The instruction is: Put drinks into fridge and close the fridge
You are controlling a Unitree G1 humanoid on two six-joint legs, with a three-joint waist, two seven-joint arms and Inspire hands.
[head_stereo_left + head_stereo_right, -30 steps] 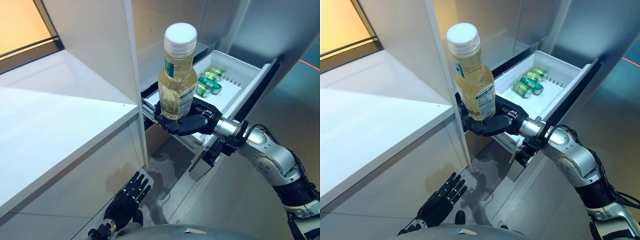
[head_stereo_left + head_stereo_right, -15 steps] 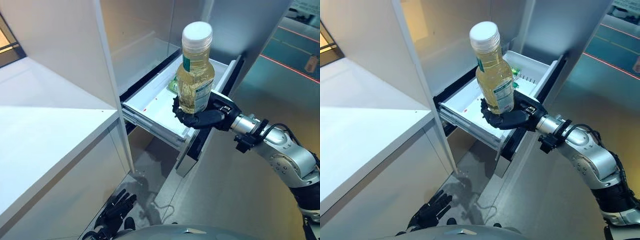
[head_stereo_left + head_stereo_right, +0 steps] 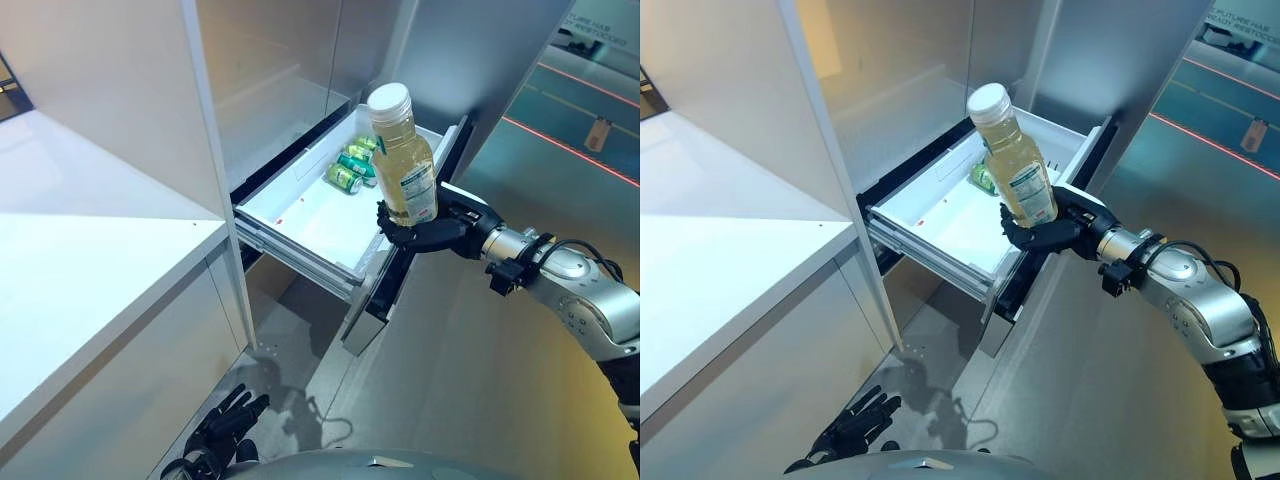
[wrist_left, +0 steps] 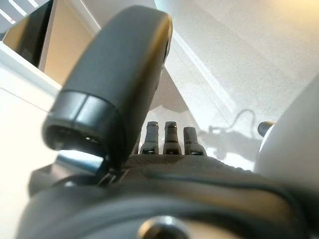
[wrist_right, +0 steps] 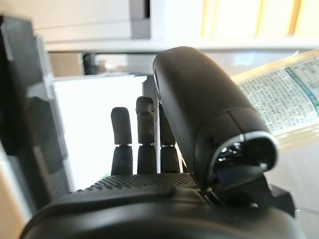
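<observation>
My right hand is shut on a clear bottle of yellow drink with a white cap. It holds the bottle upright over the front right corner of the open white fridge drawer. The bottle also shows past the thumb in the right wrist view. Green cans lie at the back of the drawer. My left hand hangs low near the floor with straight fingers, empty.
A white counter runs along the left. The tall fridge cabinet stands shut above the drawer. The drawer's dark front panel juts out into the grey floor space. Red lines mark the floor far right.
The camera has shifted. My right hand has carried the bottle right and farther away, toward the drawer's front right corner. The green cans still show.
</observation>
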